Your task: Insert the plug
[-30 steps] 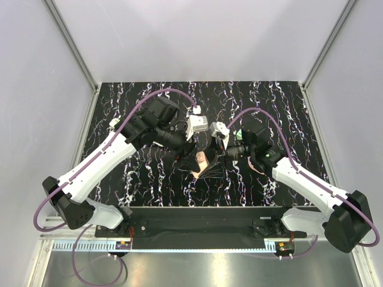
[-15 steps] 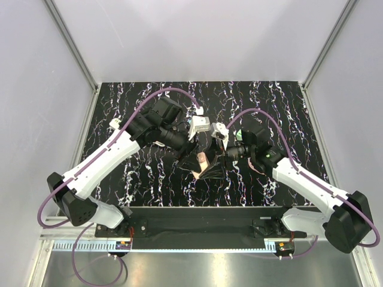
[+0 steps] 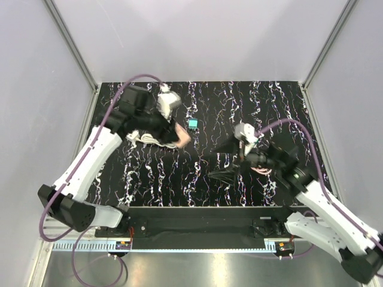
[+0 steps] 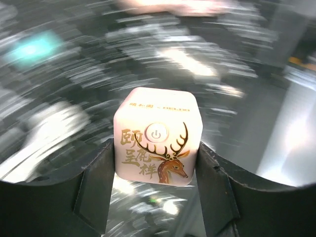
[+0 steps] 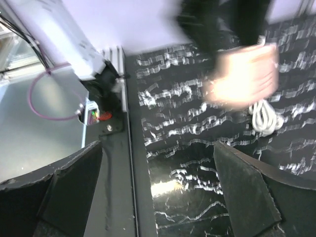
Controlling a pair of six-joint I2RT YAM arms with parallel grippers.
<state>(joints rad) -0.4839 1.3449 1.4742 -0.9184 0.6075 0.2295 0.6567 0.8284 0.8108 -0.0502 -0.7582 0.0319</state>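
Observation:
My left gripper (image 3: 179,136) is shut on a pink cube socket (image 4: 157,134) with a deer picture and a power button on its near face. The cube sits between both fingers (image 4: 98,183), lifted over the mat's back left. The cube's white cable (image 3: 151,139) lies coiled just left of it. A small teal block (image 3: 193,124) rests on the mat right of the cube; it is too small to tell whether it is the plug. My right gripper (image 3: 220,161) stands open and empty at mid-right. In its wrist view (image 5: 158,187) the cube (image 5: 244,74) is close, blurred at the upper right.
The black marbled mat (image 3: 197,185) covers the table. A black rail (image 3: 203,212) runs along the near edge between the arm bases. Grey walls and metal posts close in the left, right and back sides.
The two grippers were together at mid-mat around the cube. The left arm has swung back and left with the cube. The right gripper has opened and drawn back to the right.

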